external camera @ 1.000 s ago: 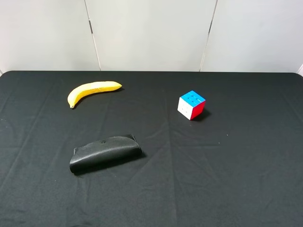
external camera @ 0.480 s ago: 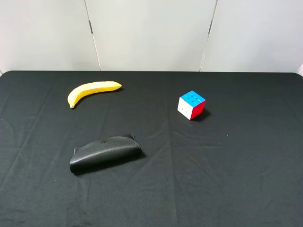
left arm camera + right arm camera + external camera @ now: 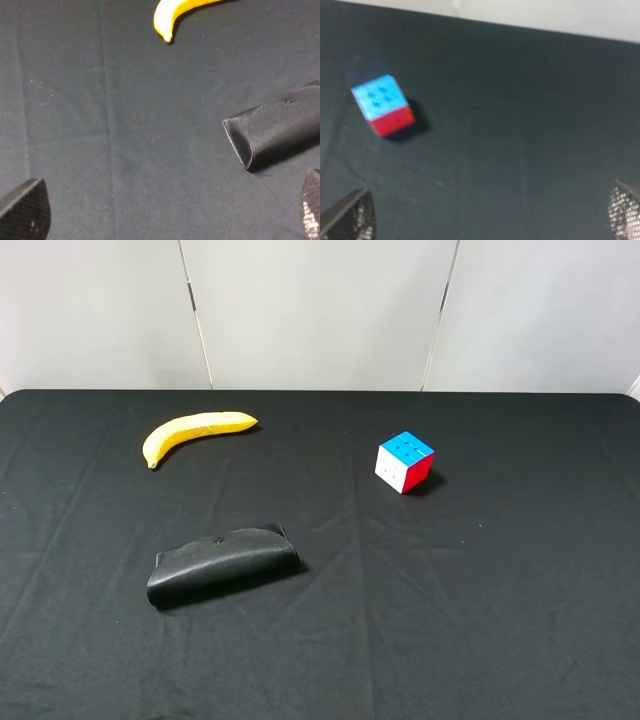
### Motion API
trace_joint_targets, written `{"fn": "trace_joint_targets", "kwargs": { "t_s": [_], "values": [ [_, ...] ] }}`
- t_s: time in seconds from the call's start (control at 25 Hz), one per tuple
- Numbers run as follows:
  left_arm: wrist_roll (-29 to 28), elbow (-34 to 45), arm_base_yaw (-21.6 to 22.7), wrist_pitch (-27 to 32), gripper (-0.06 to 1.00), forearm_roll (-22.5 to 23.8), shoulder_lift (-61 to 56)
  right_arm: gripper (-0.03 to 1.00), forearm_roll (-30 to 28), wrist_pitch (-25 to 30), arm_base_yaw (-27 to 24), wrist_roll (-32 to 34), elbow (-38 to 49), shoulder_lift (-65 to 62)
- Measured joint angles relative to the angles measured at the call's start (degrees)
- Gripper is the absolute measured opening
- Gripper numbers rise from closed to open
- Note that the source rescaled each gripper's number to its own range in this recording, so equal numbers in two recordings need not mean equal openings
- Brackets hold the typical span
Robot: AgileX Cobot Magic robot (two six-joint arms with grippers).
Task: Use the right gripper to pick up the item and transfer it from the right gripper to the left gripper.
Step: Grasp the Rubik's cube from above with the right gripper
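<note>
Nearest, the left end effector (image 3: 167,212) shows only as two black, mesh-textured fingertips (image 3: 22,212) at opposite edges of its wrist view. Its jaws stand wide apart with bare cloth between them, and it holds nothing. It hangs above the tabletop (image 3: 480,620), which is covered in wrinkled black cloth, with its camera looking down on the surface. The right end effector (image 3: 487,215) looks much the same in its own, slightly blurred wrist view: two dark tips spread fully, gripping nothing, poised over the cloth and facing the far edge.

Just ahead of the left end effector lies the flat black leather-like pouch (image 3: 222,562), in the near left part of the tabletop. Its stitched end and a small round stud are visible.

Farther back, right of centre, sits the small puzzle cube with a blue top, a white face and a red face (image 3: 404,462). It rests on the cloth with one corner turned toward the near edge, ahead of the right end effector's open jaws rather than between them, and well apart from the pouch.

Farthest back on the left, the curved yellow banana (image 3: 195,430) lies on its side near the rear edge, well apart from the puzzle cube. Behind the tabletop stands a white panelled wall (image 3: 320,310).
</note>
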Motion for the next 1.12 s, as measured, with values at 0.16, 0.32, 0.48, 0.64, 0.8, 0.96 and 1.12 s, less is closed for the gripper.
{"fn": "trace_joint_targets", "kwargs": {
  "t_s": [0.16,0.32,0.48,0.64,0.8,0.96,1.12],
  "values": [
    [0.0,0.0,0.0,0.0,1.00,0.0,0.0,1.00,8.2,-1.8,0.0,-8.9,-1.5,6.1],
    [0.0,0.0,0.0,0.0,1.00,0.0,0.0,1.00,14.5,-3.2,0.0,-17.7,-1.6,12.0],
    [0.0,0.0,0.0,0.0,1.00,0.0,0.0,1.00,17.3,-4.5,0.4,-24.0,-1.6,17.2],
    [0.0,0.0,0.0,0.0,1.00,0.0,0.0,1.00,15.9,-7.4,5.8,-26.3,-1.6,21.8],
    [0.0,0.0,0.0,0.0,1.00,0.0,0.0,1.00,11.6,-10.4,12.3,-23.4,-1.6,26.6],
    [0.0,0.0,0.0,0.0,1.00,0.0,0.0,1.00,6.5,-12.2,16.8,-17.5,-1.6,31.7],
    [0.0,0.0,0.0,0.0,1.00,0.0,0.0,1.00,4.1,-12.4,18.1,-12.9,-2.4,35.3]
  ]
}}
